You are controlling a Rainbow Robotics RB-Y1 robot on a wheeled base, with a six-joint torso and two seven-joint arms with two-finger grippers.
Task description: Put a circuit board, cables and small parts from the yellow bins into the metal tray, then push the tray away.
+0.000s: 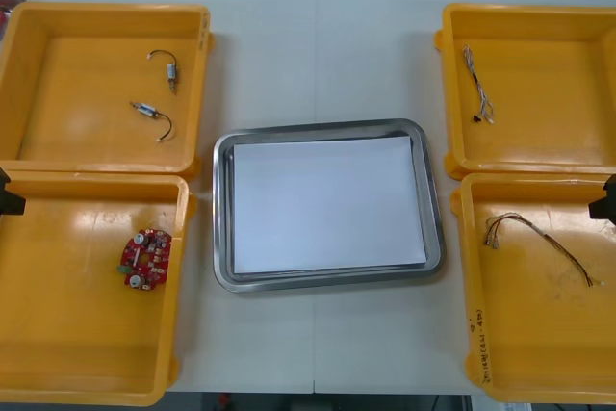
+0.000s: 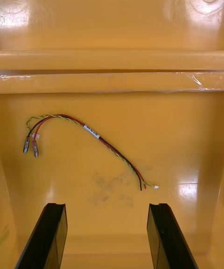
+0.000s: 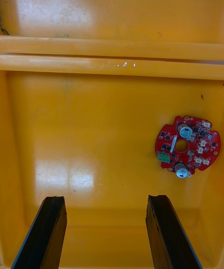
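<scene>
A round red circuit board lies in the near left yellow bin. My left gripper hovers open above that bin's floor, with the circuit board ahead of its fingers and off to one side. A red and yellow cable lies in the near right yellow bin. Over it my right gripper is open, the cable stretched out just beyond its fingertips. The metal tray, white inside, sits between the bins with nothing in it.
The far left bin holds two small metal parts with black leads. A twisted blue and white cable lies in the far right bin. Bare table stretches beyond the tray's far rim.
</scene>
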